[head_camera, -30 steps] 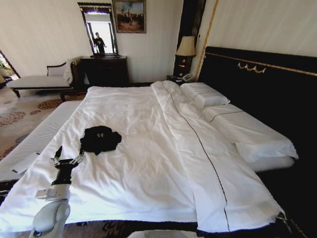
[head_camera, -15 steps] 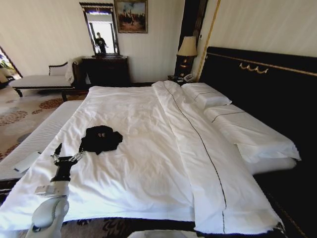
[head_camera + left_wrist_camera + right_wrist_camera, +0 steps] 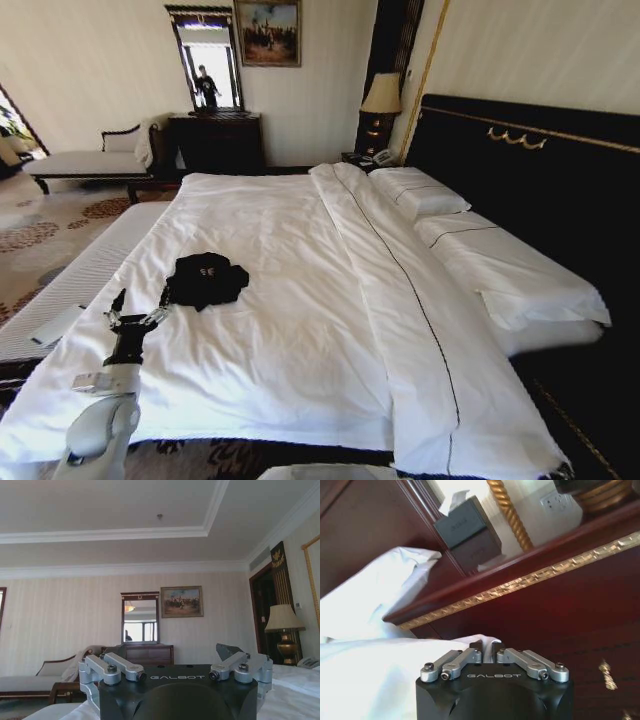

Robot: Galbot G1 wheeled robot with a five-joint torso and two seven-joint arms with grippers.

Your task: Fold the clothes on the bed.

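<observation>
black t-shirt (image 3: pixel 204 279) lies bunched on white duvet (image 3: pixel 300 300) toward left edge of bed (image 3: pixel 520 200), unfolded. left gripper (image 3: pixel 135 310) low just beside it, jaws apart, likely ready to pinch cloth. right gripper (image 3: pixel 487 656) near dark wood panel, jaws just parting, moving.

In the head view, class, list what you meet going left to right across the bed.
left gripper → black T-shirt → thin dark stripe on the duvet → pillows → dark headboard
</observation>
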